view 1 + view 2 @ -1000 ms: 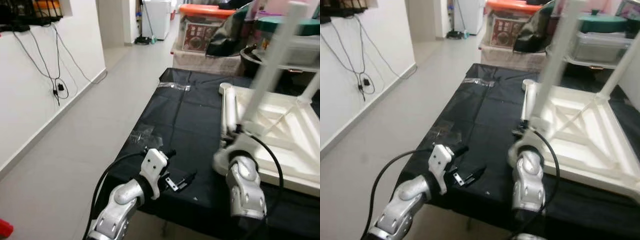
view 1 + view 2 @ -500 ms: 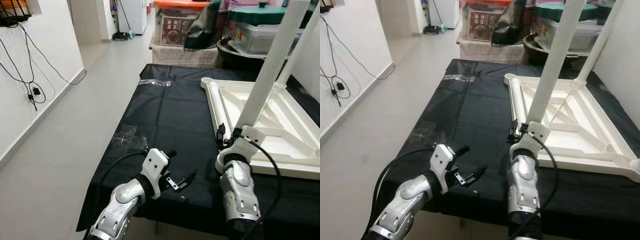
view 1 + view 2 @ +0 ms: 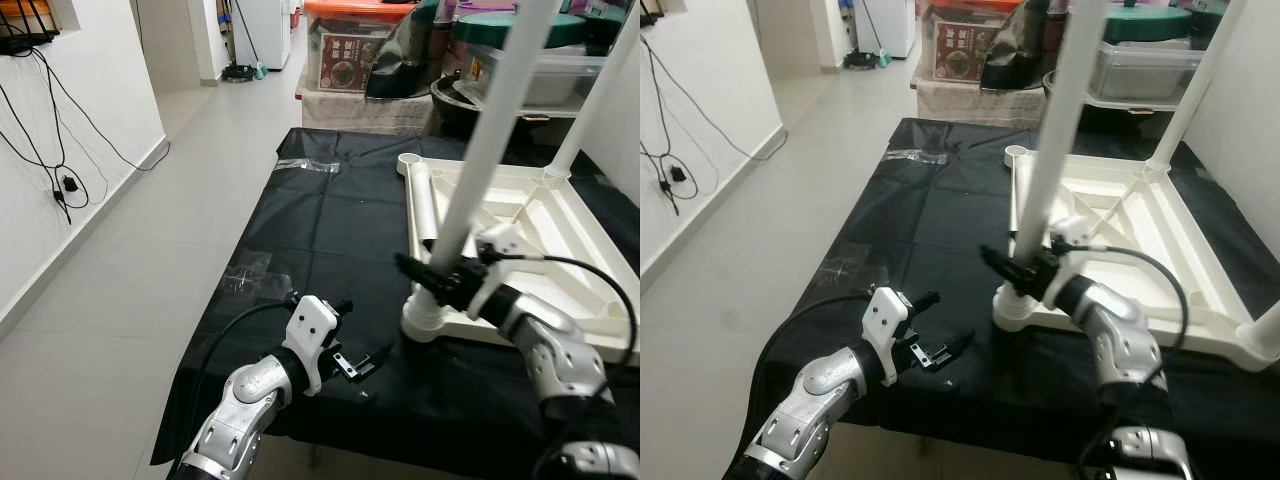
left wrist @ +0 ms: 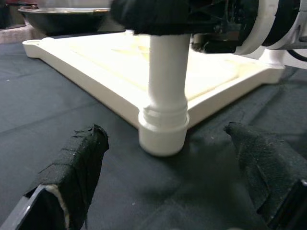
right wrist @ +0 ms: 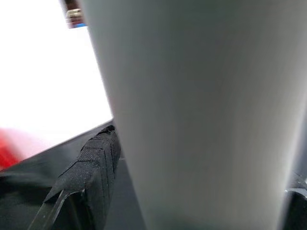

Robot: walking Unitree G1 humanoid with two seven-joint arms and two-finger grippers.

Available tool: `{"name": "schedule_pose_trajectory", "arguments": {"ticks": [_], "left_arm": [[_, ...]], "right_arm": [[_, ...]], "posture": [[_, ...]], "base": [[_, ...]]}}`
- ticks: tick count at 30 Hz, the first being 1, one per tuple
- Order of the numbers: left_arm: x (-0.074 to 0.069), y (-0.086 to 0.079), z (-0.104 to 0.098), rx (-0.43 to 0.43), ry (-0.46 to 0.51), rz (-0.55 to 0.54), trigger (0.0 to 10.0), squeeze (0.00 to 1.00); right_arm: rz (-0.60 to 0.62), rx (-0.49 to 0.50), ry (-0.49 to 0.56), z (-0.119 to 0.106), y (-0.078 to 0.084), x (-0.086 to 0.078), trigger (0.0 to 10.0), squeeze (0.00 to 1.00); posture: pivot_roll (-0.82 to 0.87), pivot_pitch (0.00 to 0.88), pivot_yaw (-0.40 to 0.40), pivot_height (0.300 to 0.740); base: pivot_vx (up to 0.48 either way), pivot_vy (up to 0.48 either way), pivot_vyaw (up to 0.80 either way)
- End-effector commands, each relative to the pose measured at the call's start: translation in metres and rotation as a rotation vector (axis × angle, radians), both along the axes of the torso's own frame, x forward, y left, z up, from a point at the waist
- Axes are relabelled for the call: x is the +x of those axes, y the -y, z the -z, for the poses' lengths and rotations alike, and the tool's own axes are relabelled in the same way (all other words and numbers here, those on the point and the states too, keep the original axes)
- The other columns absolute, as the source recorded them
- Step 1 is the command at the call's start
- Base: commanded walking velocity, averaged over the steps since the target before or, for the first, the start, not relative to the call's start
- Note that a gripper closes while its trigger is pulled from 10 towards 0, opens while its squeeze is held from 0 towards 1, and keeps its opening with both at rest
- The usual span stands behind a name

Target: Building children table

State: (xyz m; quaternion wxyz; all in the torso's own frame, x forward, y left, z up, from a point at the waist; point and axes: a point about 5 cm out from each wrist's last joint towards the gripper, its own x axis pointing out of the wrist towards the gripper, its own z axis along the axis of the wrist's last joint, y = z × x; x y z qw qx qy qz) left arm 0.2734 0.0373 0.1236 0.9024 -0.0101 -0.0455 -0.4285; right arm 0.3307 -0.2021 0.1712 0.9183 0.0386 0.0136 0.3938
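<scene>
A white children's table top [image 3: 530, 215] lies upside down on a black-covered table [image 3: 330, 230]. A white leg [image 3: 480, 150] stands upright in its near-left corner socket [image 4: 164, 120]. My right gripper [image 3: 435, 280] is shut on this leg low down, just above the socket; the leg [image 5: 192, 115] sits close against one black finger [image 5: 91, 167]. My left gripper [image 3: 365, 355] hangs open over the cloth near the front edge, pointing at the socket, with its fingers [image 4: 76, 163] spread and nothing between them. A second leg [image 3: 590, 110] stands at the far right corner. A loose leg [image 3: 420, 205] lies along the top's left rim.
Clear plastic bags [image 3: 310, 165] lie on the cloth at the far left and near left [image 3: 255, 275]. Storage bins with an orange lid [image 3: 360, 50] and a pot stand behind the table. A tiled corridor [image 3: 130, 260] and a wall with hanging cables [image 3: 60, 150] run along the left.
My right forearm has swung out to the right, and its gripper now reaches across and is shut on the standing leg. The left gripper has stayed in place.
</scene>
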Motion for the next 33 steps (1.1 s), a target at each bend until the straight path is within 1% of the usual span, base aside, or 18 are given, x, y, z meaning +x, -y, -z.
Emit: {"name": "schedule_pose_trajectory", "arguments": {"ticks": [1, 4, 5, 10, 11, 12, 15, 16, 17, 18, 20, 21, 22, 24, 25, 26, 32, 33], "left_arm": [[0.0, 0.0, 0.003, 0.005, -0.006, 0.002, 10.0, 0.0], [-0.001, 0.0, 0.003, 0.003, -0.005, 0.002, 10.0, 0.0], [-0.001, 0.001, 0.002, 0.002, -0.004, 0.003, 10.0, 0.0], [-0.003, 0.002, 0.002, -0.003, -0.005, 0.004, 10.0, 0.0], [-0.003, 0.002, 0.002, -0.004, -0.006, 0.003, 10.0, 0.0], [-0.003, 0.002, 0.002, -0.004, -0.006, 0.003, 10.0, 0.0], [-0.003, 0.002, 0.003, -0.005, -0.012, 0.009, 10.0, 0.0], [-0.003, 0.002, 0.003, -0.005, -0.012, 0.009, 10.0, 0.0], [-0.002, 0.002, 0.003, -0.005, -0.013, 0.011, 10.0, 0.0], [-0.002, 0.003, 0.003, -0.004, -0.014, 0.013, 10.0, 0.0], [-0.002, 0.003, 0.003, -0.003, -0.014, 0.015, 10.0, 0.0], [-0.002, 0.003, 0.004, -0.003, -0.016, 0.015, 10.0, 0.0], [-0.002, 0.003, 0.004, -0.003, -0.016, 0.015, 10.0, 0.0], [-0.001, 0.004, 0.005, -0.002, -0.018, 0.015, 10.0, 0.0], [-0.001, 0.004, 0.005, -0.002, -0.018, 0.015, 10.0, 0.0], [-0.001, 0.005, 0.005, -0.002, -0.018, 0.016, 10.0, 0.0], [-0.001, 0.007, 0.005, 0.0, -0.015, 0.017, 10.0, 0.0], [-0.001, 0.007, 0.005, 0.0, -0.014, 0.016, 10.0, 0.0]], "right_arm": [[-0.114, -0.015, -0.034, 0.005, -0.014, 0.001, 10.0, 0.0], [-0.22, -0.053, -0.044, 0.003, -0.025, 0.007, 10.0, 0.0], [-0.254, -0.065, -0.052, 0.003, -0.03, 0.009, 0.2, 0.0], [-0.153, -0.03, -0.007, 0.0, -0.033, 0.02, 0.0, 0.0], [-0.046, -0.009, 0.017, 0.0, -0.031, 0.022, 0.0, 0.0], [-0.046, -0.009, 0.017, 0.0, -0.031, 0.022, 0.0, 0.0], [0.349, 0.044, 0.04, 0.006, -0.018, 0.025, 0.0, 0.0], [0.349, 0.044, 0.04, 0.006, -0.018, 0.025, 0.0, 0.0], [0.463, 0.057, 0.029, 0.009, -0.013, 0.024, 0.0, 0.0], [0.652, 0.067, -0.002, 0.015, -0.004, 0.02, 0.0, 0.0], [0.852, 0.07, -0.039, 0.022, 0.006, 0.014, 0.0, 0.0], [1.009, 0.059, -0.054, 0.027, 0.013, 0.005, 0.0, 0.0], [1.009, 0.059, -0.054, 0.027, 0.013, 0.005, 0.0, 0.0], [1.215, 0.047, -0.061, 0.033, 0.021, -0.01, 0.0, 0.0], [1.215, 0.047, -0.061, 0.033, 0.021, -0.01, 0.0, 0.0], [1.367, 0.068, -0.08, 0.035, 0.021, -0.022, 0.0, 0.0], [1.443, 0.11, -0.092, 0.035, 0.008, -0.024, 0.0, 0.0], [1.398, 0.127, -0.088, 0.035, -0.001, -0.021, 2.4, 0.0]], "posture": [[0.05, 0.0, -0.048, 0.74], [0.06, 0.0, -0.057, 0.74], [0.06, 0.0, -0.059, 0.74], [0.06, 0.0, -0.067, 0.74], [0.04, 0.0, -0.056, 0.74], [0.04, 0.0, -0.056, 0.74], [0.03, 0.0, -0.051, 0.74], [0.03, 0.0, -0.051, 0.74], [0.03, 0.0, -0.051, 0.74], [0.02, 0.0, -0.049, 0.74], [0.02, 0.0, -0.049, 0.74], [0.01, 0.0, -0.049, 0.74], [0.01, 0.0, -0.049, 0.74], [0.01, 0.0, -0.048, 0.74], [0.01, 0.0, -0.048, 0.74], [0.01, 0.0, -0.048, 0.74], [0.01, 0.0, -0.054, 0.74], [0.01, 0.0, -0.056, 0.74]], "base": [[0.0, 0.0, 0.0], [0.0, 0.0, 0.0], [0.0, 0.0, 0.0], [0.0, 0.0, 0.0], [0.0, 0.0, 0.0], [0.0, 0.0, 0.0], [0.0, 0.0, 0.0], [0.0, 0.0, 0.0], [0.0, 0.0, 0.0], [0.0, 0.0, 0.0], [0.0, 0.0, 0.0], [0.0, 0.0, 0.0], [0.0, 0.0, 0.0], [0.0, 0.0, 0.0], [0.0, 0.0, 0.0], [0.0, 0.0, 0.0], [0.0, 0.0, 0.0], [0.0, 0.0, 0.0]]}}
